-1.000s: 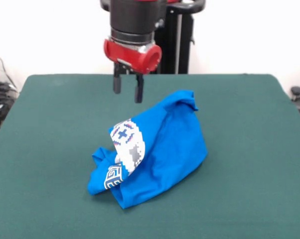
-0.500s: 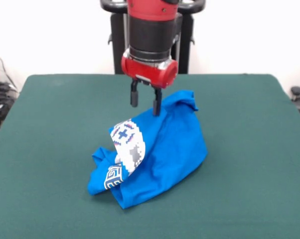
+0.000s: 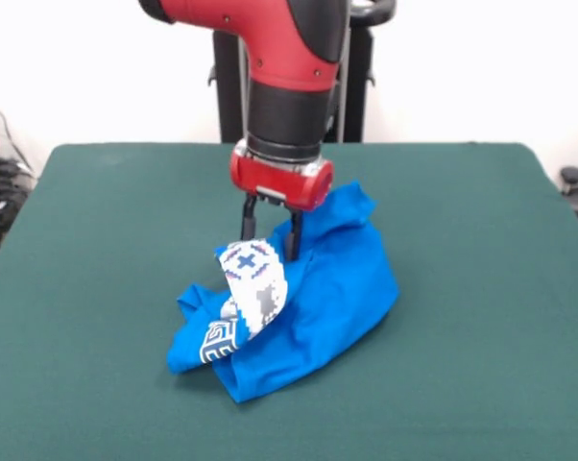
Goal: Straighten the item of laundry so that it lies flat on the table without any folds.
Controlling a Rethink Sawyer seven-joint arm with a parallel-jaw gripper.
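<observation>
**Listener:** Where is the shirt lying right now?

**Operator:** I am looking across a dark green bench (image 3: 481, 288). The bright blue T-shirt (image 3: 337, 288) is sitting near the middle of it, bunched into a crumpled heap rather than lying flat. A folded flap with a white pixel pattern is curling up on the heap's left side, and a strip of white outlined lettering is showing low down, near the front left corner of the cloth.

**Listener:** And the arm?

**Operator:** I am seeing the red and black arm (image 3: 284, 86) coming straight down from above. Its hand (image 3: 270, 235) is pointing down at the top of the heap, just behind the patterned flap. The two dark fingers (image 3: 249, 219) are standing wide apart, with a wide gap between them. The tips are reaching the cloth at the flap's upper edge, but no fabric is pinched between them.
</observation>
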